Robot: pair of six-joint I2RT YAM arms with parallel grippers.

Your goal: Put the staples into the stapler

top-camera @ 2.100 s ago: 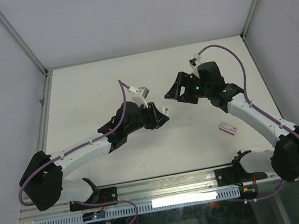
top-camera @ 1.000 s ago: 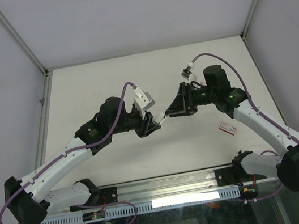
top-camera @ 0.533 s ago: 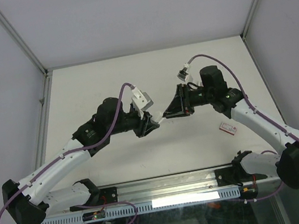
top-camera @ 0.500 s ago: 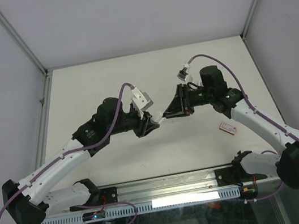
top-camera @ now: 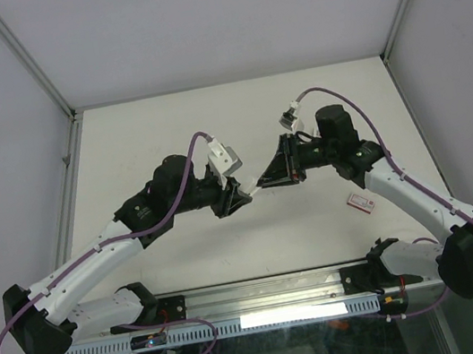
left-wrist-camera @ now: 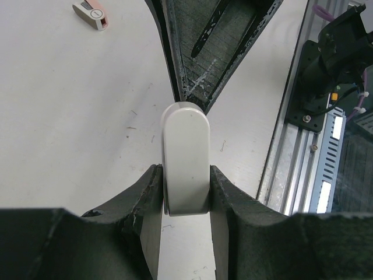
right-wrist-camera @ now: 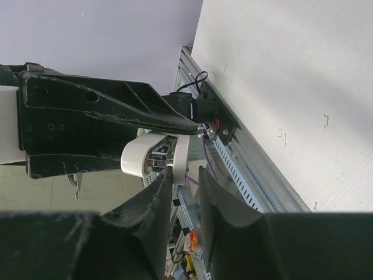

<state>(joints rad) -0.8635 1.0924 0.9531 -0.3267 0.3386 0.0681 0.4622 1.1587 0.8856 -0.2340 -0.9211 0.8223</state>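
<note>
left gripper (left-wrist-camera: 185,170) clamps the stapler (left-wrist-camera: 185,140), rounded end pointing lengthwise at the slightly open right gripper (right-wrist-camera: 185,172).

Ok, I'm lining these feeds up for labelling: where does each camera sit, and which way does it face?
Top: above and behind the arms, looking down on the table; both arms show, bases at the bottom.
Left wrist: on the left arm, looking along the left hand, which grips the stapler, toward the right hand; its own fingers show.
Right wrist: on the right arm, facing back at that stapler; its own fingers show.
Shared: all three show the stapler.
</note>
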